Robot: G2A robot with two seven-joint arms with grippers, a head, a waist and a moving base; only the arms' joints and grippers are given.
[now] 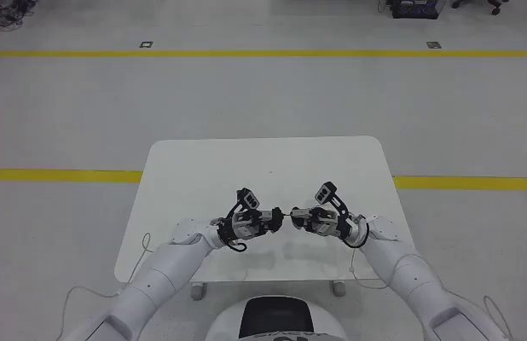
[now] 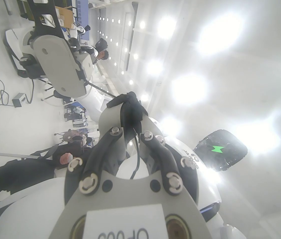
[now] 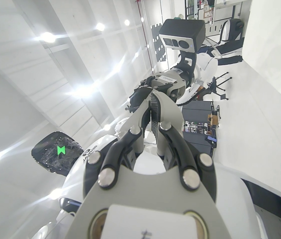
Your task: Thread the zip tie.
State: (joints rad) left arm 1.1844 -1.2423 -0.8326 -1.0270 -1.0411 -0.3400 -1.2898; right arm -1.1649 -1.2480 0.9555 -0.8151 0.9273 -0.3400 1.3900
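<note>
Both arms meet above the front middle of the white table (image 1: 263,162), with their grippers tip to tip. My left gripper (image 1: 270,216) is shut on the black zip tie (image 1: 282,213). In the left wrist view the zip tie (image 2: 130,115) bunches between the tips of the left gripper (image 2: 128,100), and a thin strap runs across to the right gripper (image 2: 83,82). My right gripper (image 1: 295,216) is shut too. In its own wrist view the ribbed pads (image 3: 155,110) of the right gripper (image 3: 151,95) press together just before the left gripper (image 3: 140,93).
The tabletop lies bare under the arms. Its front edge (image 1: 246,280) is close beneath both forearms. A yellow floor line (image 1: 67,176) runs past either side of the table.
</note>
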